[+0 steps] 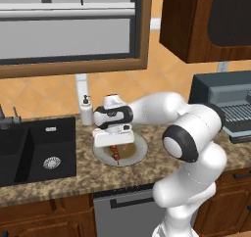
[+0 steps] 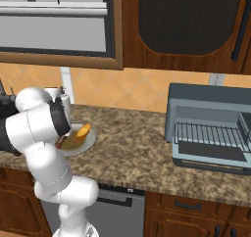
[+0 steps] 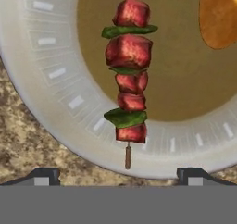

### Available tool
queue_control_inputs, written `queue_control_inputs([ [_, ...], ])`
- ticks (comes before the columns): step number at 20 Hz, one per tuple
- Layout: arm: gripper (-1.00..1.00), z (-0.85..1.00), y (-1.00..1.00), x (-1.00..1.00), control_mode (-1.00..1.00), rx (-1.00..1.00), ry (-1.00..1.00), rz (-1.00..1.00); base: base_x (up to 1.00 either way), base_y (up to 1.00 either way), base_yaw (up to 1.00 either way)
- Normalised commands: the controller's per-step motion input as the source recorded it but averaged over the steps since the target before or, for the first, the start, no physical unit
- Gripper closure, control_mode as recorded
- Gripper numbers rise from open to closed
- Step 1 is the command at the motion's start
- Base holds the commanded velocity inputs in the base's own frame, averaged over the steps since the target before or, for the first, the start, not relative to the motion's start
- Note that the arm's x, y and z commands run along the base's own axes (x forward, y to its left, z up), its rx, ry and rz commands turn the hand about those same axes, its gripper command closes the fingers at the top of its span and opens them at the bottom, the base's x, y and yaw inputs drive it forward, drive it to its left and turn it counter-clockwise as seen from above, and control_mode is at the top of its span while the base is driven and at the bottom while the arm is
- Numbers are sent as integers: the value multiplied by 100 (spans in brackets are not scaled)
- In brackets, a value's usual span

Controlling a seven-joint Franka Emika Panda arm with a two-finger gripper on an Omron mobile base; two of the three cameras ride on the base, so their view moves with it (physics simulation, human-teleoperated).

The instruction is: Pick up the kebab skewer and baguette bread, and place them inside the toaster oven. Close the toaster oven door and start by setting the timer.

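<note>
The fingers (image 3: 118,177) stand spread wide and empty, one tip to each side of the kebab skewer (image 3: 128,75), hovering just above it without touching. The skewer lies on the grey plate (image 3: 55,102), its bare stick end pointing over the rim toward the hand, and the baguette bread (image 2: 83,131) rests on the same plate, a little apart from the skewer. So by my reading the task is only at its first step: nothing has been lifted, both foods are yet to go into the toaster oven (image 2: 211,128), whose toaster oven door (image 2: 211,163) hangs open and flat in front of the bare wire rack; closing it and setting the timer remain too. The plate sits on a speckled granite surface (image 2: 132,148), well apart from the oven at the far right. A black sink (image 1: 34,153) is sunk in to the left, with a white soap bottle (image 1: 86,111) near the plate; behind are orange tiles, a window and dark wood cabinets.
</note>
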Motion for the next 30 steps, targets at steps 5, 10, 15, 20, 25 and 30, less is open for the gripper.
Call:
queue_control_inputs([
  [5,-100,-16,23,3,-100,0,0,0,0,0,0],
  [10,-100,-3,7,7,-100,0,0,0,0,0,0],
  [15,-100,-1,-16,27,-100,0,-5,0,0,0,0],
  [20,-100,-15,-20,18,-100,0,-9,0,0,0,0],
  [25,-100,-33,0,2,-100,0,-8,0,0,0,0],
  [30,-100,-20,0,1,-100,0,-11,0,0,0,0],
])
